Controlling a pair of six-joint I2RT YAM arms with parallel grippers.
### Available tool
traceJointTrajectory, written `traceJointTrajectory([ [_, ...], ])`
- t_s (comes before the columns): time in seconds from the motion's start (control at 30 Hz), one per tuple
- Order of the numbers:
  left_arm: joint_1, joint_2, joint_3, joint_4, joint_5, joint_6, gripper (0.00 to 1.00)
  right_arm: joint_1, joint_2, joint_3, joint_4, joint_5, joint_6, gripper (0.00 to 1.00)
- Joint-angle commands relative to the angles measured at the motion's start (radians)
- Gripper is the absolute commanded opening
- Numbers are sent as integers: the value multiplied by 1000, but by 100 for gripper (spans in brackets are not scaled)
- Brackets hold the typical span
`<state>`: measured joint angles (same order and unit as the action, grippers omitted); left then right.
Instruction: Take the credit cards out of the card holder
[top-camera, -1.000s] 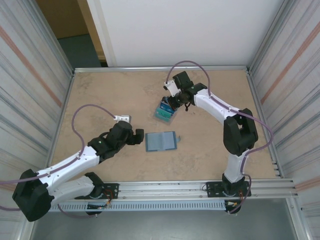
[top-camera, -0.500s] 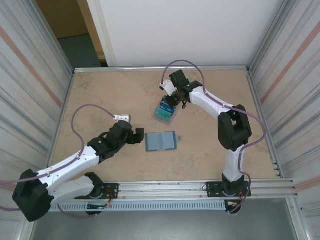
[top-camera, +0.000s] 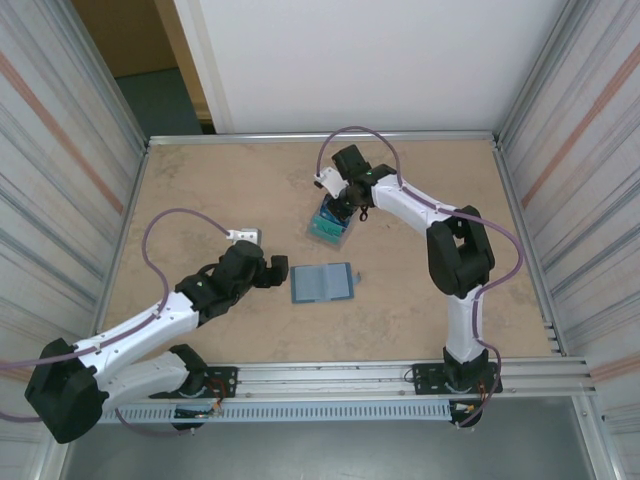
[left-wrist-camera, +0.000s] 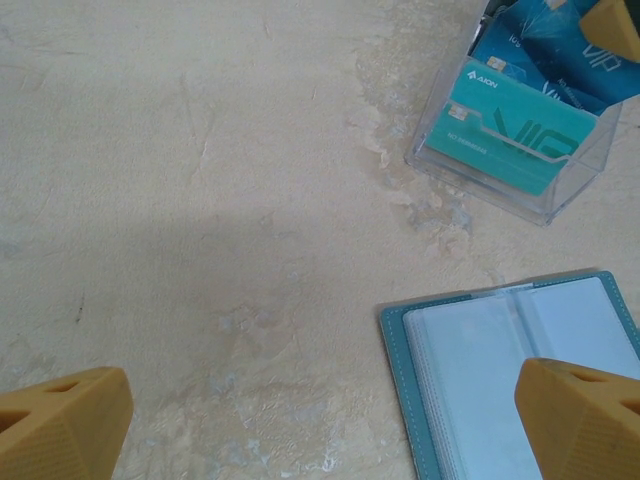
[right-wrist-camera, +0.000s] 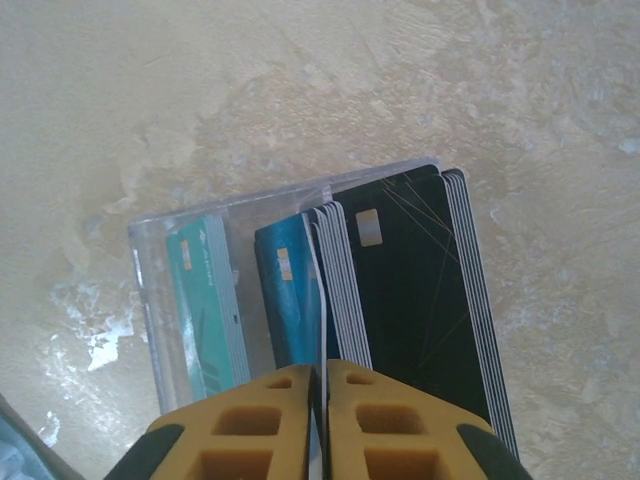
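Over the tray, right hand pinches a card.
Let go crooked, it could snag the stack (left hand spread wide).

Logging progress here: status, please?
Left hand open beside card holder. Right hand pinching a credit card at clear tray. Holder lies open flat. Nothing blocking.

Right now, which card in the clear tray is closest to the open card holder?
The teal-green card, against the clear tray wall that faces the card holder; the blue cards stand behind it.
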<state>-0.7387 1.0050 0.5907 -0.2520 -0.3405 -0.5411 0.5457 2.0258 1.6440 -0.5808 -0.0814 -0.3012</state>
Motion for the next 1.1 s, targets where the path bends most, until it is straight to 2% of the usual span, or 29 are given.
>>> traceJointTrajectory([
  [0.0, 10, 1, -6, 18, -11, -14, 99, 5, 15, 37, -24, 29, -19, 15],
  [0.3, 12, -4, -6, 6, -25, -33, 99, 5, -25, 30, -25, 37, 13, 19],
  [0.5, 25, -20, -6, -9, -25, -71, 99, 6, -108, -13, -10, 40, 118, 21],
  [0.73, 51, -54, -24, 3, -34, -113, 99, 33, -236, -118, -12, 85, 321, 35],
  [0.93, 56, -65, -58, 41, -67, -144, 99, 64, -357, -256, 20, 46, 502, 47],
  [1.07, 57, -65, -75, 64, -71, -157, 99, 103, -409, -328, 26, 73, 578, 52],
])
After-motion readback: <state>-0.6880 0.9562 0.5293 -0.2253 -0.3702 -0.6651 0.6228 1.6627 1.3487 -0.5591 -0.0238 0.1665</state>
